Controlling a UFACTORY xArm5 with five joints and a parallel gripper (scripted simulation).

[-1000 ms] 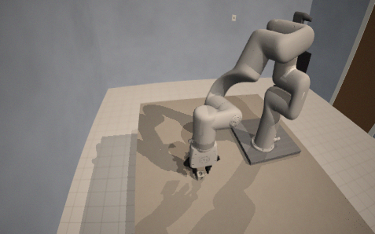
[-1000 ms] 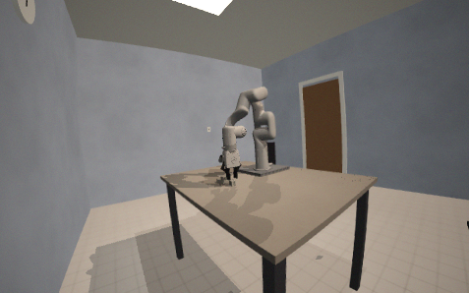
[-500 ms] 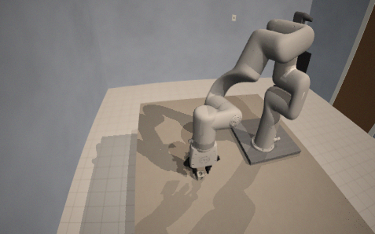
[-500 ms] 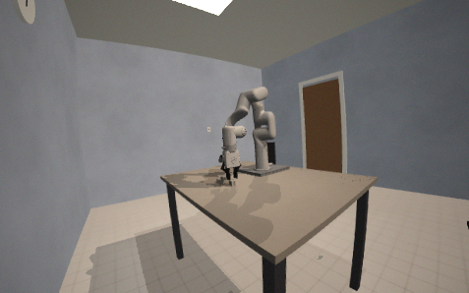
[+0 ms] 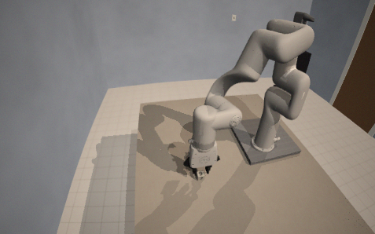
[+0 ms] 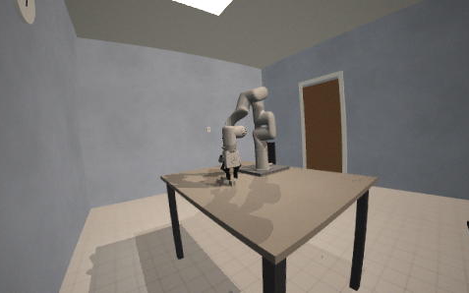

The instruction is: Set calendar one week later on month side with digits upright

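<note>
Table: one, tan top on dark legs, directly under the pincer and extending well out on every side of it.

Arm: one, light grey, folded high behind the pincer. The last link drops straight down onto it.

Base plate: one, grey. It lies flat on the table behind the pincer and off to the side, well apart from it.

Pincer: one, pointing straight down, tips at or just above the table top; the exterior view reads the same. Fingers are roughly half apart, neither wide open nor together. I read it as not clamped on anything.

Cube: I can make out one small pale block, right at the fingertips, low between or just in front of them. Whether the fingers touch it is too small to tell. It looks about as wide as it is tall, so there's no clear long axis. I can't tell which face points where, and any digits or month name are unreadable at this size. The pincer body hides whatever sits just behind the block, so one is all I can count.
</note>
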